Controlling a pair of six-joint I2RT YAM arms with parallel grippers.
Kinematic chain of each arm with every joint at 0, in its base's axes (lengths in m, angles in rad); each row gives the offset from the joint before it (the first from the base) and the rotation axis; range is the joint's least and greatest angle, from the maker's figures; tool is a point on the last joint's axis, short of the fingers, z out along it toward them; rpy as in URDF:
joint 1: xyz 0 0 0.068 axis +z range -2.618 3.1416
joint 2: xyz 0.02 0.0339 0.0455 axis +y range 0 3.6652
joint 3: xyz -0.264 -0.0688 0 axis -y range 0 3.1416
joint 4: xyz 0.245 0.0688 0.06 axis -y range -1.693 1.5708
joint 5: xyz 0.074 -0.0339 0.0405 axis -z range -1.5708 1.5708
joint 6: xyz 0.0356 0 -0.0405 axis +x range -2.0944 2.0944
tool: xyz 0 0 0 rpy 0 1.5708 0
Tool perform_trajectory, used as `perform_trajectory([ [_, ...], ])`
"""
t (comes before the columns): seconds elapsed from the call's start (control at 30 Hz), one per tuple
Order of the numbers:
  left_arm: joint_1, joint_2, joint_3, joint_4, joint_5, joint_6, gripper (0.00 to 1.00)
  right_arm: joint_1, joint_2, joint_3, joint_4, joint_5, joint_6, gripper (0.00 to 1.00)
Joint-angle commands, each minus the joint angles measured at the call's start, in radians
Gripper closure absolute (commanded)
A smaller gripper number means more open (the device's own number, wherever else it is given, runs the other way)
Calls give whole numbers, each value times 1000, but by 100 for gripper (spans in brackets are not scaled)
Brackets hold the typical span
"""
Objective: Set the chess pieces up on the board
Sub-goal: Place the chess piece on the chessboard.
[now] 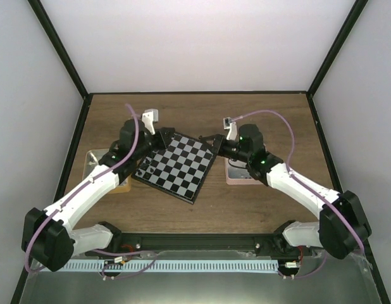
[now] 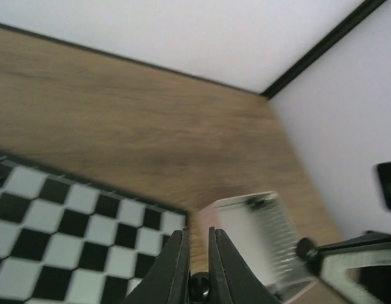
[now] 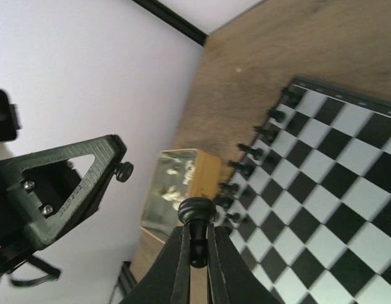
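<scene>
Your right jaws are closed on a black piece (image 3: 195, 221), pinched by its slim stem with the wider round end standing out past the fingertips. Whether that end is head or base you cannot tell from here. A grip on the stem leaves both ends free, which should suit setting the piece down upright. Your left jaws are shut too, on a small dark piece (image 2: 198, 288), of which only a rounded bit shows at the bottom of the left wrist view.

The board (image 1: 178, 166) lies skewed in the middle of the tabletop (image 1: 259, 120), between the tan tray (image 1: 93, 158) at left and the pink tray (image 1: 235, 177) at right. In the right wrist view a row of black pieces (image 3: 246, 152) stands along the board's left edge, beside the tan tray, which holds cream pieces (image 3: 172, 190). Both arms hover at the board's upper corners, probably held up so the carried pieces clear that row.
</scene>
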Motion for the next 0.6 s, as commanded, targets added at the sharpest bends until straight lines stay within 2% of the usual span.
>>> perform_trajectory([
  [0.0,-49,16,-34,-174,-292,180,96,5,-13,31,-167,100,-81,99],
  [0.27,-60,92,-174,-126,-403,147,96,4,20,29,-178,97,-80,99],
  [0.57,-73,174,-281,65,-535,152,95,4,42,37,-190,94,-87,99],
])
